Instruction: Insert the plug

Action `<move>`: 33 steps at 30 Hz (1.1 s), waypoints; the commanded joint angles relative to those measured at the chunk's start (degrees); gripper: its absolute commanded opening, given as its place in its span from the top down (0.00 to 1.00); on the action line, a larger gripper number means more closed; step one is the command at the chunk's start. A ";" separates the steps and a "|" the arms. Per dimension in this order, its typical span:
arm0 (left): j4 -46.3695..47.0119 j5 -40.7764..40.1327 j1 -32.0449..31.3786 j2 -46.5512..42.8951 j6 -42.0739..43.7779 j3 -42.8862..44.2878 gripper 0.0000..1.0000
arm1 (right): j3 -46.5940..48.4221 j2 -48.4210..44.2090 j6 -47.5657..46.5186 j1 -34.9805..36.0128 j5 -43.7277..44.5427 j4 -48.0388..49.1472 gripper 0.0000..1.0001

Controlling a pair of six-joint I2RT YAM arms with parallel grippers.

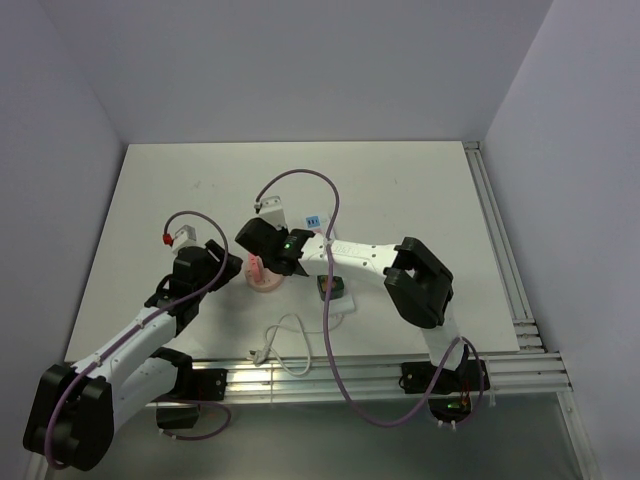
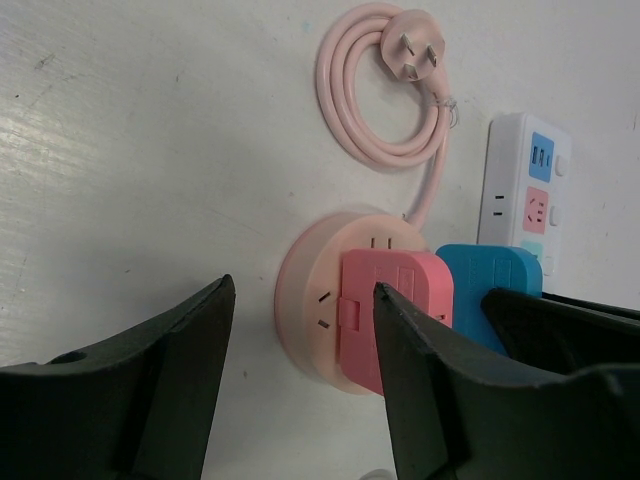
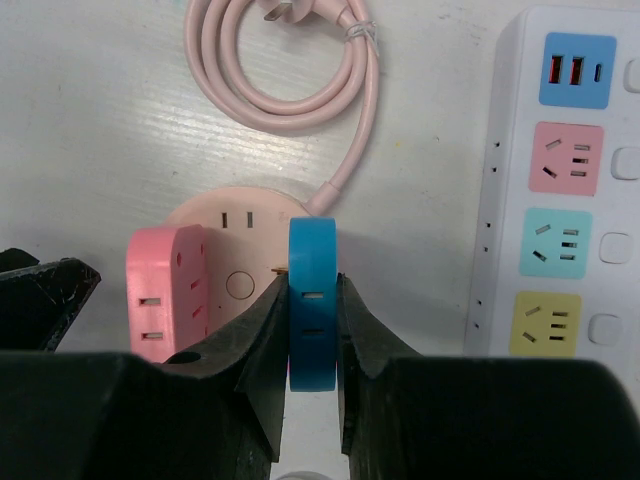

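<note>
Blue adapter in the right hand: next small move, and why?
Probably press the blue adapter straight into the round pink base. The right hand is shut on it, it sits at the base beside the pink adapter, and a sliver of metal at its foot suggests it is not fully seated. The left hand is open, holding nothing.

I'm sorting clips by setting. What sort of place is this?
Likely a robotics lab test cell: a white table boxed in by plain walls, an aluminium rail at its edge, a power strip and blue plug as props.
</note>
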 commanded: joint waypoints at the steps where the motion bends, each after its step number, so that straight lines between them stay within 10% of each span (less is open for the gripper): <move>1: 1.96 0.48 0.37 -0.74 0.89 -0.22 0.38 | -0.86 -2.34 0.63 -0.26 -0.75 -1.17 1.00; 13: 4.68 5.22 0.37 -7.32 2.65 -1.89 0.35 | -3.31 -9.37 0.28 -1.05 -1.54 -0.21 1.00; 33: 16.28 29.12 0.37 -22.01 -0.95 0.13 0.17 | -20.36 -33.54 -0.34 -6.67 -30.72 19.04 1.00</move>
